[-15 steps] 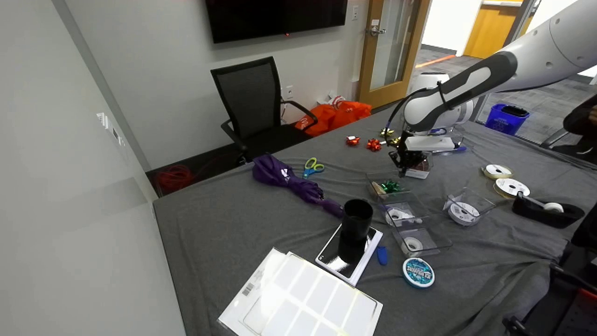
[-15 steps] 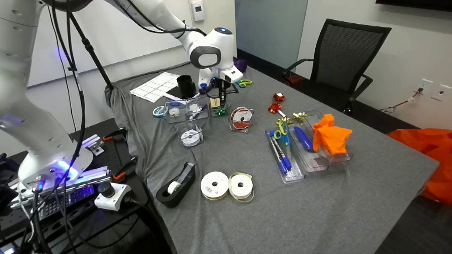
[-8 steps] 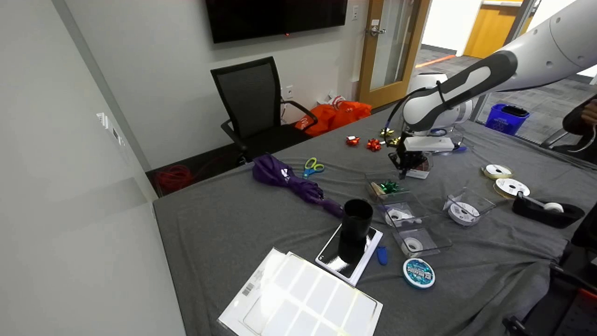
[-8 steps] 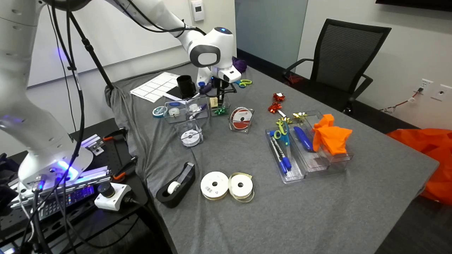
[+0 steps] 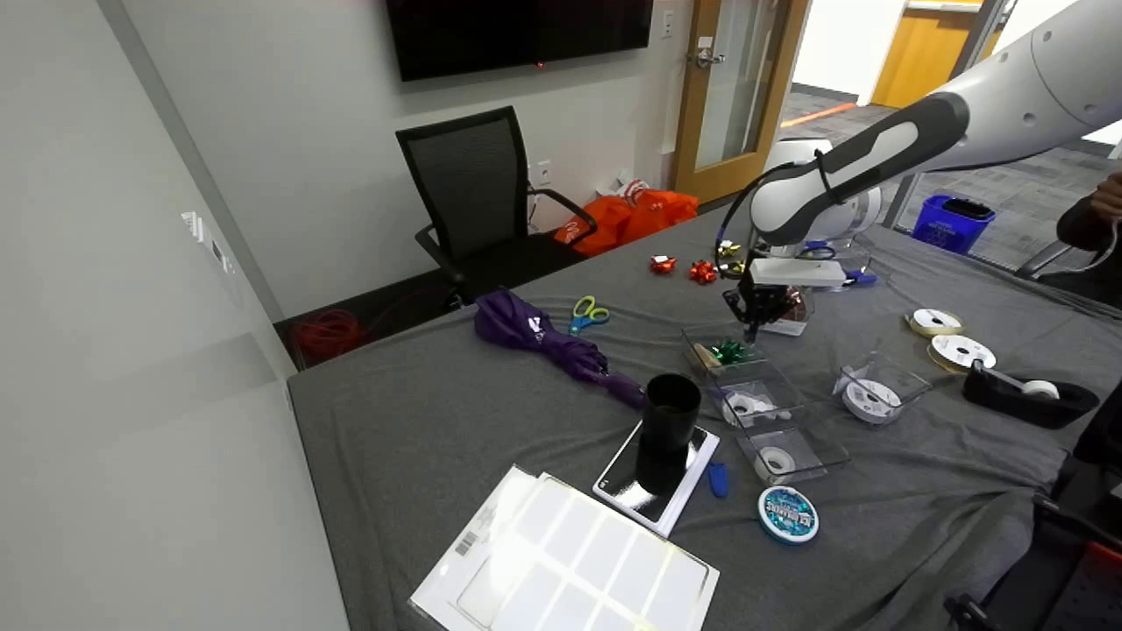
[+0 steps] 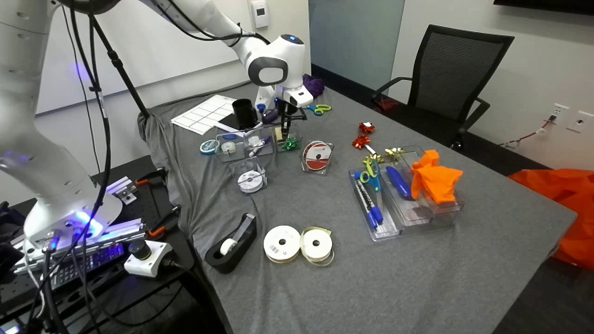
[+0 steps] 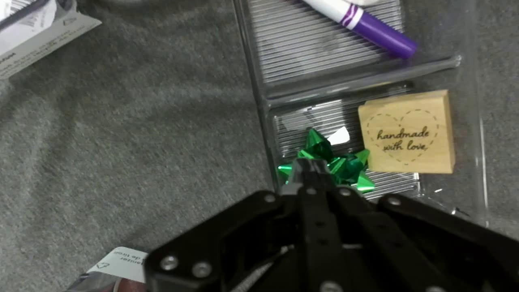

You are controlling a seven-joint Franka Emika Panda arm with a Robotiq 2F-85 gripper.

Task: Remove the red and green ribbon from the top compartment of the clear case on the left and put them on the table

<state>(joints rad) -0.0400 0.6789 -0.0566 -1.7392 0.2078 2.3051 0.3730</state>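
The green ribbon bow [image 7: 350,168] lies in the end compartment of the clear case [image 7: 253,77], beside a wooden stamp block. It also shows in both exterior views [image 5: 729,352] [image 6: 289,143]. My gripper [image 7: 310,166] points down over this compartment, its fingertips together over the bow and hiding part of it. I see nothing held between them. It also shows in both exterior views [image 5: 750,337] [image 6: 284,134]. Two red ribbon bows [image 5: 663,264] [image 6: 361,141] lie on the grey-clothed table [image 5: 456,412], apart from the case. No red bow shows in the case.
The wooden block [image 7: 407,136] fills part of the compartment. A boxed red ribbon spool [image 6: 318,155] stands beside the case. A black cup [image 5: 672,407], a blue tin [image 5: 788,514] and a small clear box with a spool [image 5: 872,399] stand near.
My gripper has moved slightly left in both exterior views, at about the same height over the compartment. The case end under it seems to have shifted slightly left.
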